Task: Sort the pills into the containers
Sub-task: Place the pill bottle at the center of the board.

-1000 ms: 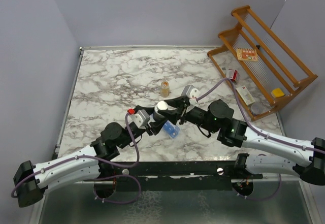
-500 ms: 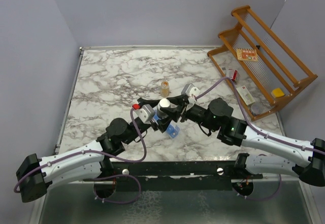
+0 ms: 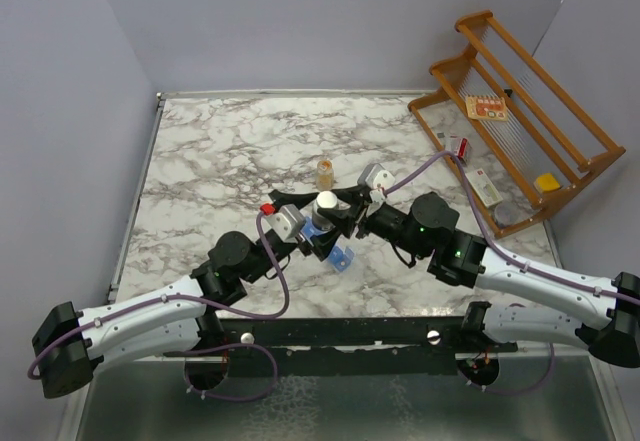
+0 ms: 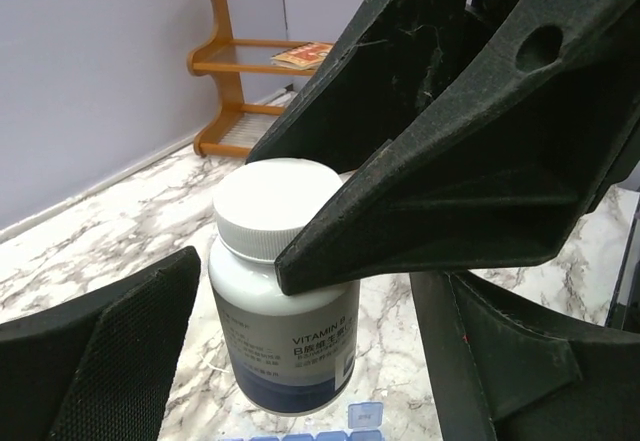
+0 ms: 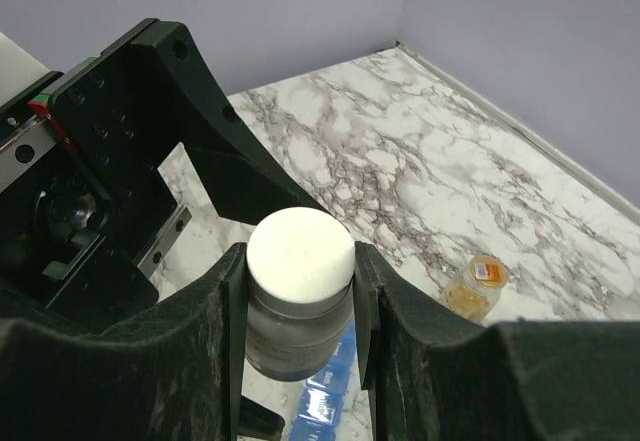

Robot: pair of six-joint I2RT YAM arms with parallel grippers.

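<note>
Right claw pinched white-capped bottle; left claw spread beside it. Cap on; pill box at 6 o'clock; sorting seemingly unstarted.

You're looking at a polished marble-look counter, a varnished wooden rack, a smooth white plastic bottle with ribbed cap, translucent blue plastic containers, and matt, grainy black left end effector fingers.

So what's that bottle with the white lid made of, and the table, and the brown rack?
The bottle is probably plastic: a smooth, slightly shiny body with a ribbed white cap. The table looks like polished marble, white with grey veins, though it could be a printed surface. The rack is wood, orange-brown and glossy, likely varnished.
</note>
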